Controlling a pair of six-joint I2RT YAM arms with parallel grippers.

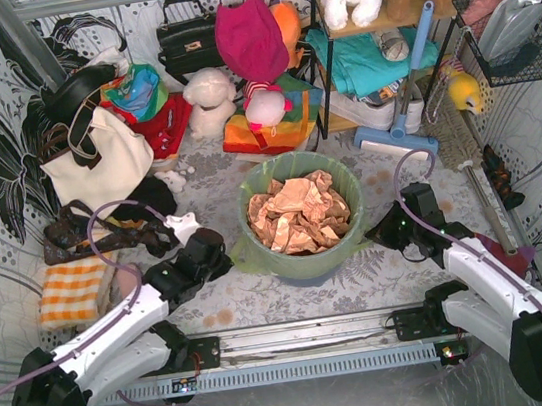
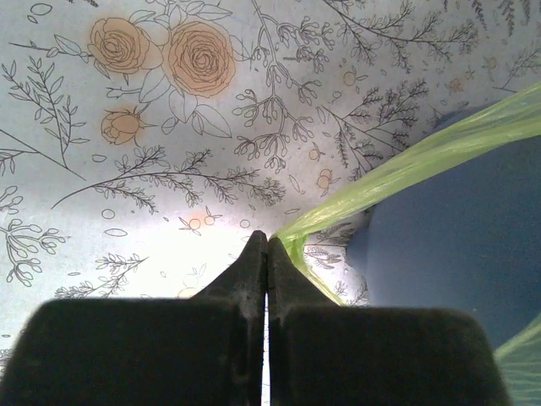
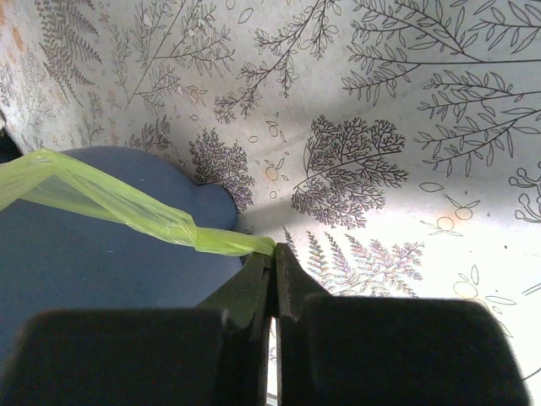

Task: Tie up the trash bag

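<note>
The trash bag (image 1: 304,259) is seen at the middle of the flower-printed table (image 1: 294,296), lining a round bin, its light-green plastic folded out over the rim. Crumpled tan paper (image 1: 298,214) is heaped inside, up to the top.

On the left, the left gripper (image 1: 221,261) is set low against the bag's edge. In the left wrist view its jaws are pressed together at the tips (image 2: 267,245), and a thin strip of green plastic (image 2: 406,169) is pinched there, drawn taut up and to the right across the blue-grey bin wall (image 2: 448,245).

On the right, the right gripper (image 1: 377,236) is placed at the opposite edge of the bag. In the right wrist view its jaws are likewise closed (image 3: 275,254) on a twisted strip of the green plastic (image 3: 127,207), which is stretched away to the left over the bin's blue-grey side (image 3: 76,254).

Both arms are laid low over the table, one at each side of the bin.

Behind, a white tote bag (image 1: 99,162) is propped at the left, and an orange-checked cloth (image 1: 71,290) is lying near the left arm.
</note>
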